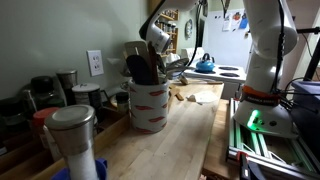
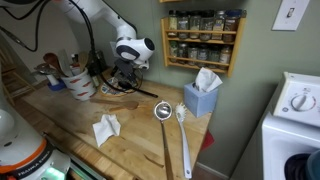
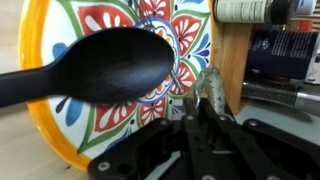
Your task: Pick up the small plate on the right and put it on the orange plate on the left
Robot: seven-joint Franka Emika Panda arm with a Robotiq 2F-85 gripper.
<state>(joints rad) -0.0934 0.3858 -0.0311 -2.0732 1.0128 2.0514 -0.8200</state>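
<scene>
Jaw state: the fingers of the gripper (image 3: 203, 100) stand drawn nearly together at the right edge of the floral plate (image 3: 45, 115). The wrist view does not show whether they clamp its rim, so treat the grip as unconfirmed.

Location: this orange-rimmed plate fills the wrist view directly ahead of the fingers, with a black spoon (image 3: 110, 60) across it. In an exterior view the gripper (image 2: 127, 70) hangs low over the wooden counter (image 2: 140, 140), just beside the utensil crock (image 2: 78, 80); the plate is partly visible there. You cannot tell whether a separate small plate rests on it.

Handling: judge the plate to be glazed ceramic, so rigid, slick and breakable. Take hold at the rim only, clear of the spoon, and lift level so that nothing slides.
</scene>
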